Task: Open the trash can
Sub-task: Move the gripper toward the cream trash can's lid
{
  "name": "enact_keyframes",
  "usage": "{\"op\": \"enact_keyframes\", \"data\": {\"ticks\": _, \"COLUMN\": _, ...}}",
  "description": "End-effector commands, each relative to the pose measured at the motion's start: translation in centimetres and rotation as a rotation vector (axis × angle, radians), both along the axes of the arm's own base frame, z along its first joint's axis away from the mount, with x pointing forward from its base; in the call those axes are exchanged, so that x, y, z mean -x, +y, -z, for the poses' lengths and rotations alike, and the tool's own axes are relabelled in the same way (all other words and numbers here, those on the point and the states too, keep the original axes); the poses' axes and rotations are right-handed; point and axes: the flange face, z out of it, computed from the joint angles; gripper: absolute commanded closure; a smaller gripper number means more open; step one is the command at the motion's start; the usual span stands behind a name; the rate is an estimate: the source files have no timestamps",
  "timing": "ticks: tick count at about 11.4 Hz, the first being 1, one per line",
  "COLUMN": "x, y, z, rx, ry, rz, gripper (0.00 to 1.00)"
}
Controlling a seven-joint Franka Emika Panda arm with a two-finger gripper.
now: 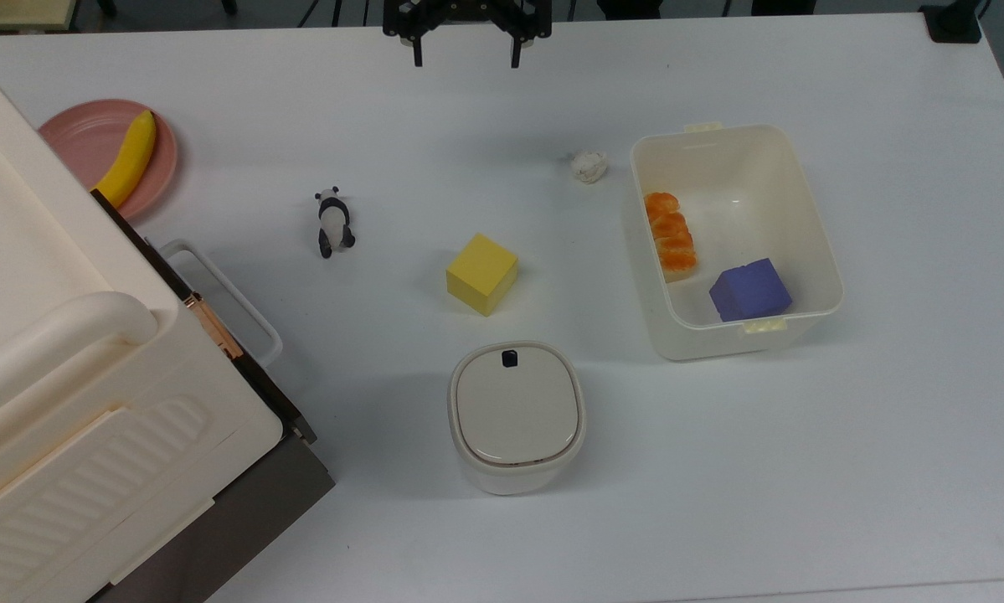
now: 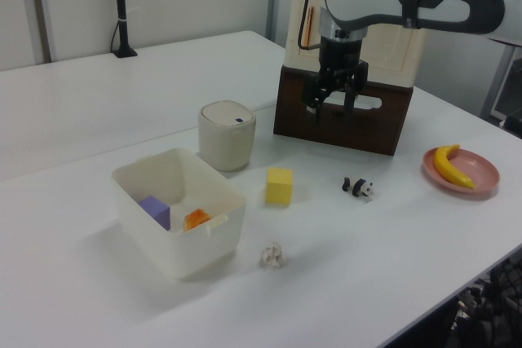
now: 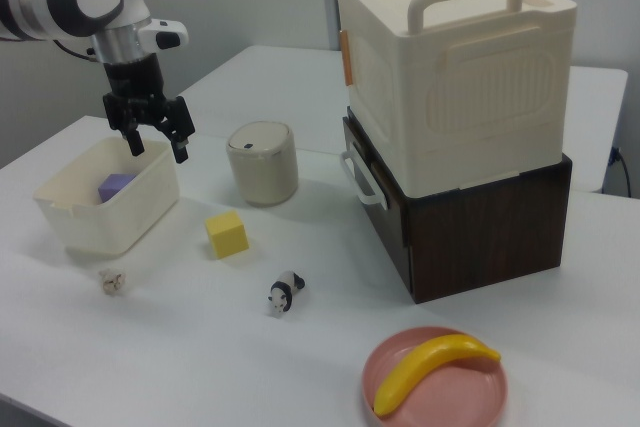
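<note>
A small cream-white bin (image 1: 516, 416) (image 2: 227, 135) (image 3: 262, 163) of rounded-square shape is seen standing upright on the white worktop (image 1: 803, 469). Its flat beige lid (image 1: 516, 402) is shut and lies level within the rim, with a thin dark seam traced around it. A small black button (image 1: 509, 358) is set at the rim, on the side facing the top view's upper edge. In the top view the bin is placed nearer the worktop's lower edge than its upper one, roughly midway between the top view's left and right sides. Its plain walls are seen to taper slightly toward the base.
</note>
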Motion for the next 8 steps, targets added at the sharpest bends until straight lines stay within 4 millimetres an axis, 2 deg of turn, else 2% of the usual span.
{"op": "enact_keyframes", "data": {"ticks": 1, "x": -0.24, "y": 0.39, "z": -0.66, "rx": -0.037, "ry": -0.066, "rz": 0.025, "gripper": 0.0}}
{"op": "enact_keyframes", "data": {"ticks": 5, "x": -0.17, "y": 0.56, "z": -0.55, "rx": -0.047, "ry": -0.056, "rz": -0.076, "gripper": 0.0}}
{"op": "enact_keyframes", "data": {"ticks": 8, "x": -0.44, "y": 0.7, "z": -0.04, "rx": -0.048, "ry": -0.055, "rz": -0.06, "gripper": 0.0}}
